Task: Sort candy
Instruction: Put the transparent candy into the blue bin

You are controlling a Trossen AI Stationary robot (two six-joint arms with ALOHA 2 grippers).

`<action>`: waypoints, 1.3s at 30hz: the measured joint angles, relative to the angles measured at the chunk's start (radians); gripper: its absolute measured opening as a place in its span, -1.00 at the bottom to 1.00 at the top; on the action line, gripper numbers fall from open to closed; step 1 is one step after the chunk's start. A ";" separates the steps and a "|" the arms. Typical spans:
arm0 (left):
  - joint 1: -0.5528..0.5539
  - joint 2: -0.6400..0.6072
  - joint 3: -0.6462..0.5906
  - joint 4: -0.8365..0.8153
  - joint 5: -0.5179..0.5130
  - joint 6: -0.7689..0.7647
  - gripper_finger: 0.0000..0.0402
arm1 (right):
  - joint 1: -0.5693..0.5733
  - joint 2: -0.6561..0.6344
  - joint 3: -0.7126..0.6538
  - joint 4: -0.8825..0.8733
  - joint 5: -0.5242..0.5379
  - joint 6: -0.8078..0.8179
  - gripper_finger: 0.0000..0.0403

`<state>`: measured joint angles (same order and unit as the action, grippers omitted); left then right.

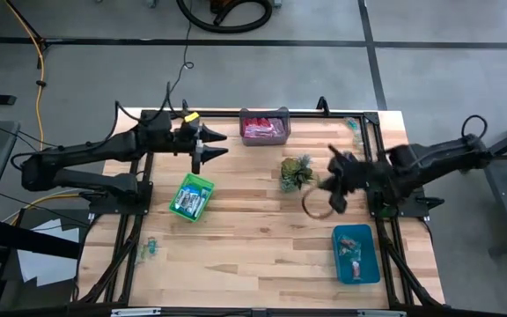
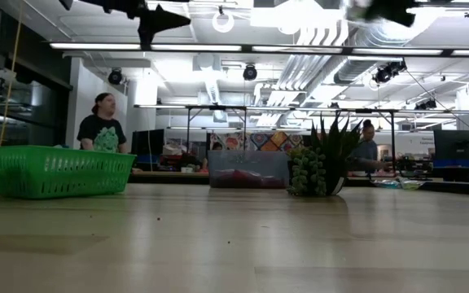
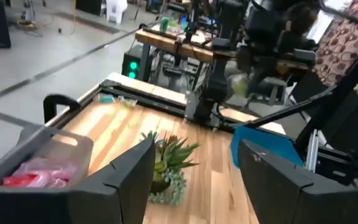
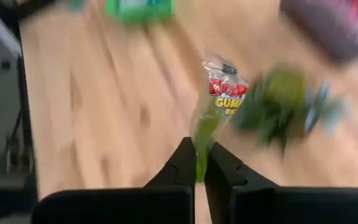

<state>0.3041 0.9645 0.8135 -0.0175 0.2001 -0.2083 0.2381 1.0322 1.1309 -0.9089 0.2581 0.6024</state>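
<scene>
Desk [image 1: 253,238]: pale wood planks, dark frame round the edge.
Plant [image 1: 296,173]: small spiky green one at mid-desk, between the two arms.
Bins: green mesh basket [image 1: 191,195] on the left, grey bin [image 1: 264,126] with pink sweets at the far edge, blue tray [image 1: 356,254] near right.
Left gripper [image 1: 208,146]: raised above the desk beyond the green basket, fingers [image 3: 126,180] partly apart, nothing between them.
Right gripper [image 1: 334,187]: just right of the plant, off the desk.
Right wrist view only: fingers [image 4: 182,167] pinched on a candy [image 4: 219,102], a clear crinkly wrapper with red and green print.
Low view only: two people in the room behind.
</scene>
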 joint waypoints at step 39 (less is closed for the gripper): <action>-0.004 0.113 0.000 0.025 -0.001 -0.157 0.07 | 0.789 0.022 -0.606 0.592 -0.293 1.486 -0.58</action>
<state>0.2996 1.0771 0.8132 0.0073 0.1989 -0.3650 1.0275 1.0538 0.5247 -0.3164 -0.0354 2.0889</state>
